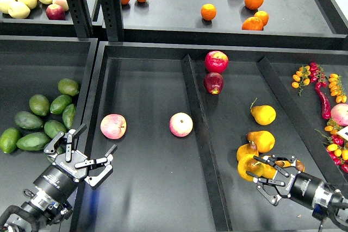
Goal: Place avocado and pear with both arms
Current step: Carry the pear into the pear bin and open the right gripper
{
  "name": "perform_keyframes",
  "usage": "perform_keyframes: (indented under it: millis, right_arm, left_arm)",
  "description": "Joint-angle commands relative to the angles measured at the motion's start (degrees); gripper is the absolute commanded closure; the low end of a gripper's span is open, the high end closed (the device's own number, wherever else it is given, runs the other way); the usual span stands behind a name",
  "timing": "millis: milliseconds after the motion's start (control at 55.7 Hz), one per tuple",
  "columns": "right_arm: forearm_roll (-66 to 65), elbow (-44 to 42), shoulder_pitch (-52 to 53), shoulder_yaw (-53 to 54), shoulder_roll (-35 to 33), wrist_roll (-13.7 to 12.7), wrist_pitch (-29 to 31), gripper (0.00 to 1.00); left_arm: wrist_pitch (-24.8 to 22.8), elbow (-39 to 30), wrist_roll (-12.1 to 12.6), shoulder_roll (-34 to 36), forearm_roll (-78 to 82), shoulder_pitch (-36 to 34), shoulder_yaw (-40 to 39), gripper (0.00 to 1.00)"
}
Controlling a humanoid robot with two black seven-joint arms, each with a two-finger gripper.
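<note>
My right gripper (255, 174) is shut on a yellow-orange pear (245, 167) and holds it low in the right bin, against the pile of other pears (261, 140). One more pear (263, 114) lies apart, farther back. Several dark green avocados (39, 104) lie in the left bin. My left gripper (97, 138) is open and empty, over the wall between the left bin and the middle bin, just right of the nearest avocado (54, 128).
Two pink-yellow apples (113, 126) (181, 124) lie in the middle bin. Two red apples (216, 61) sit at the back of the right bin. A divider wall (198, 134) separates the bins. Oranges (209, 11) are on the back shelf, peppers (324, 104) at far right.
</note>
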Motion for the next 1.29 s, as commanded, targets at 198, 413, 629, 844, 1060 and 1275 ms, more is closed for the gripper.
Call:
perform_keyframes:
  millis: [198,413,629,844,1060,1275]
  right_arm:
    - [-3.1,-4.8,0.0,0.2,6.5,0.0,0.0,0.83]
    - [-3.0,-6.5,0.2,0.2,6.5,0.0,0.0,0.82]
    - [-3.1,-7.0,0.4,0.3,7.9,0.0,0.0,0.78]
    - [-3.1,-8.1,0.6,0.3,8.2,0.0,0.0,0.62]
    - [-3.0,-7.7,0.7,0.2,7.4,0.0,0.0,0.3]
    - [-2.9,-6.0,1.0,-0.2,6.5,0.0,0.0,0.01]
  left_arm:
    - [0.0,-0.3,0.0,0.0,0.0,0.7,0.0,0.01]
    - [0.0,-0.1,0.0,0.0,0.0,0.8,0.1,0.01]
    - [0.0,-0.1,0.0,0.0,0.0,0.7,0.1,0.01]
    - [0.0,-0.1,0.0,0.0,0.0,0.7,0.1,0.01]
    - [0.0,-0.1,0.0,0.0,0.0,0.7,0.1,0.01]
    - [0.0,-0.1,0.0,0.0,0.0,0.7,0.1,0.01]
